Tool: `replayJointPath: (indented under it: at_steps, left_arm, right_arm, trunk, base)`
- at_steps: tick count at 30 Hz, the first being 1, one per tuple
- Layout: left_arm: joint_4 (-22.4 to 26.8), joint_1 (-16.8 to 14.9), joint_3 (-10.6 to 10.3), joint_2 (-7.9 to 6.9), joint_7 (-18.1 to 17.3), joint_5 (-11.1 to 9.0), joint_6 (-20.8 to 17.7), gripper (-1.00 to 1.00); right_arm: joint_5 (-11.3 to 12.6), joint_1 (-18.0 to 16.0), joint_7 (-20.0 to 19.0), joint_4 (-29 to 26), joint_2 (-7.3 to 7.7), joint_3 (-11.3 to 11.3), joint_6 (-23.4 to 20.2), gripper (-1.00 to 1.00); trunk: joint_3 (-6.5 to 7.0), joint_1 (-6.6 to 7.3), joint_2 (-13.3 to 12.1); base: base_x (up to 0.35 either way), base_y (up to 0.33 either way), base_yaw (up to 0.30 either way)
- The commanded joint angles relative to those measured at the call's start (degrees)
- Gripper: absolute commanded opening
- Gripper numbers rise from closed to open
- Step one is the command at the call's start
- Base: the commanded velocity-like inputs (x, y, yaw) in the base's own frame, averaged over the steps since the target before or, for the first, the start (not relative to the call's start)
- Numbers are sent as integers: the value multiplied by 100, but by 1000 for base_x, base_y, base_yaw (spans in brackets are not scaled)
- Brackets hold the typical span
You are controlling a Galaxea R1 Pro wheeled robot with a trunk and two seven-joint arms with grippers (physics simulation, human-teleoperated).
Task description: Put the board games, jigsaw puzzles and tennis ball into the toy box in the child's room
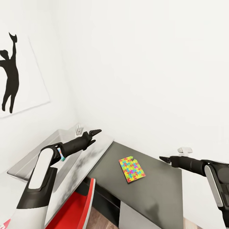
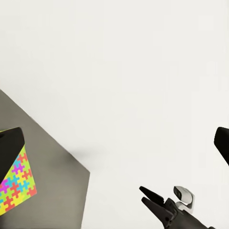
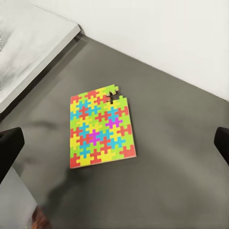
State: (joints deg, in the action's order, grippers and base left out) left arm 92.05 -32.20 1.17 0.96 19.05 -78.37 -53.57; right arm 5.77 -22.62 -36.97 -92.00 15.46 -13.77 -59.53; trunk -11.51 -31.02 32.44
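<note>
Lying flat on dark cabinet [image 1: 152, 187]: jigsaw puzzle [image 1: 131, 169]; both tools spread, empty.

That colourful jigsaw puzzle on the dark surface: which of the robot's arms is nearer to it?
Roughly equal; perhaps the right. The right end effector hovers beside the jigsaw puzzle, on its wall side. The left end effector hangs on the other side, above the toy box.

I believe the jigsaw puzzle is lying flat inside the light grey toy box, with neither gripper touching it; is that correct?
Not quite: the jigsaw puzzle lies flat on the dark grey cabinet top, not inside the toy box. The head view shows this, and the right wrist view agrees. Neither gripper touches it.
</note>
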Motion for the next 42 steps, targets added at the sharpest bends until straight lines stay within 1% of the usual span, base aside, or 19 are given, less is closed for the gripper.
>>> replayJointPath:
  at_steps: [1, 7, 14, 42]
  left_arm:
    - [4, -6, 12, 6, 58, -59, -27, 100]
    - [5, -3, 14, -2, 56, -52, -24, 100]
    - [6, -5, 9, 5, 56, -49, -23, 100]
    - [6, -6, 11, 9, 49, -47, -22, 100]
  right_arm:
    - [56, -6, 24, -2, 1, -5, -47, 100]
    - [56, -6, 24, -2, 1, 15, -47, 100]
    - [57, -6, 24, -2, 1, 25, -47, 100]
    - [48, -35, 28, 144, 1, 20, -47, 100]
  trunk:
    - [0, -3, 9]
    - [54, -3, 9]
    - [112, -3, 9]
    - [310, -3, 9]
  base:
    - [0, 0, -7]
    - [0, 0, -67]
    - [0, 0, -157]
    - [0, 0, -215]
